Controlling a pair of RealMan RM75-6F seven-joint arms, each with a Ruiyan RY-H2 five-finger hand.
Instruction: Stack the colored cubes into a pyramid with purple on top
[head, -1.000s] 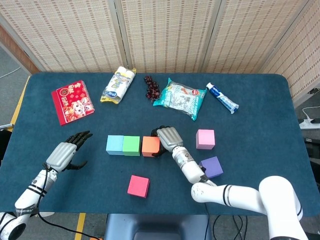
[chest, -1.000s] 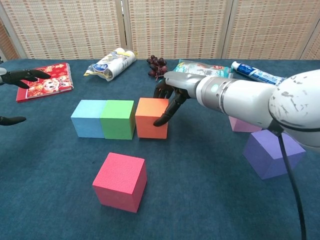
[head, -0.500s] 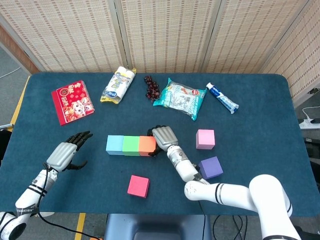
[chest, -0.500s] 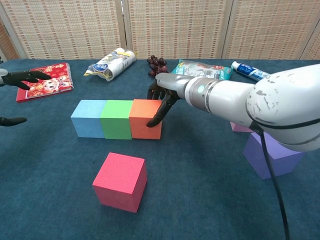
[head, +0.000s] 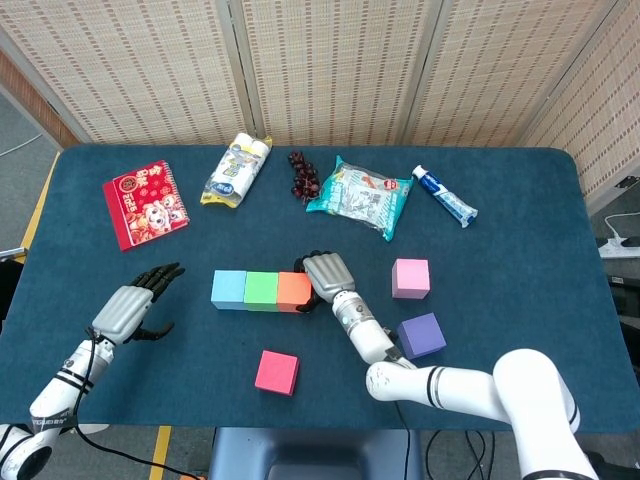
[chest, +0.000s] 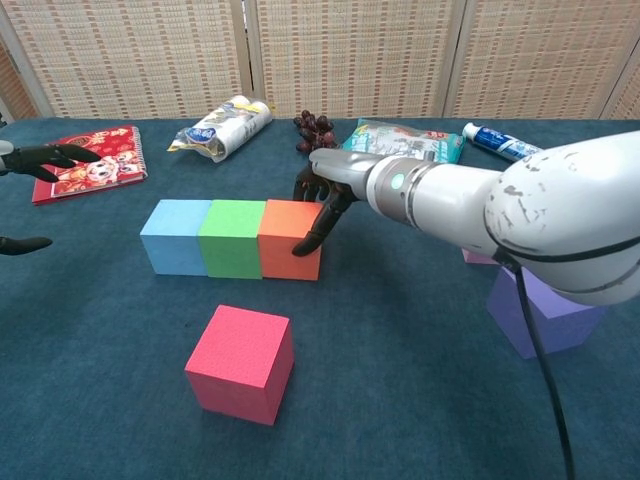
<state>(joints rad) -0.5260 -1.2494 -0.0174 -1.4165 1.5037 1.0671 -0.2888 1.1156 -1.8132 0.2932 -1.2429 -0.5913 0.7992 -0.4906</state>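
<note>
Blue cube (head: 229, 289), green cube (head: 262, 290), orange cube (head: 293, 291) on dark-teal table (head: 520, 250).

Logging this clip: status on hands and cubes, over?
Right hand has orange cube between thumb and fingers; left hand open, idle. Blue, green, orange abut in row. Purple cube unstacked.

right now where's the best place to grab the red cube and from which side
Take the red cube from above, fingers on two opposite side faces. It sits alone on the table in front of the blue, green and orange cube row, all sides clear, flat top facing up. The left hand is open but farther away; the right hand has the orange cube between thumb and fingers.
</note>
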